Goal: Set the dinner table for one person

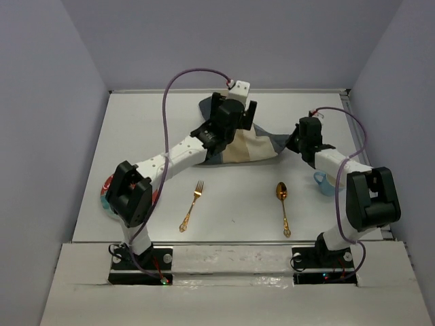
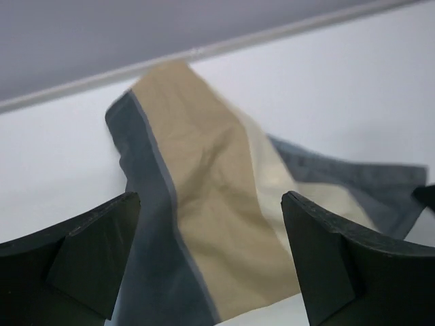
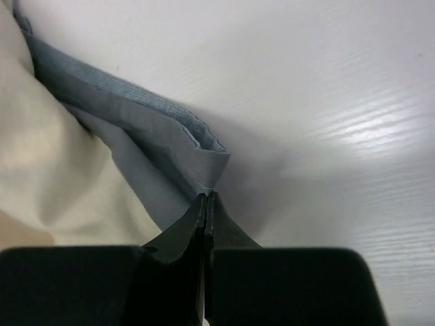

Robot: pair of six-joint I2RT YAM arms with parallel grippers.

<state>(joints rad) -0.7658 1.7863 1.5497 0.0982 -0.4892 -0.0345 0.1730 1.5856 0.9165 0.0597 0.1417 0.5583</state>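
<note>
Right wrist shows right hand (image 3: pixel 206 198) pinching placemat (image 3: pixel 129 122)

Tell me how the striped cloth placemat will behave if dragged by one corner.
The blue, grey and beige striped cloth placemat is probably floppy: it lies creased and bunched. Dragged by the corner pinched in the right gripper, it would likely fold rather than slide flat. It looks thin, probably light.

Bare tabletop (image 1: pixel 238 204) is left between fork (image 1: pixel 191 206) and spoon (image 1: pixel 284 212). The far centre is occupied by the crumpled placemat (image 1: pixel 255 146); the right edge is obstructed by a blue cup (image 1: pixel 323 182).
</note>
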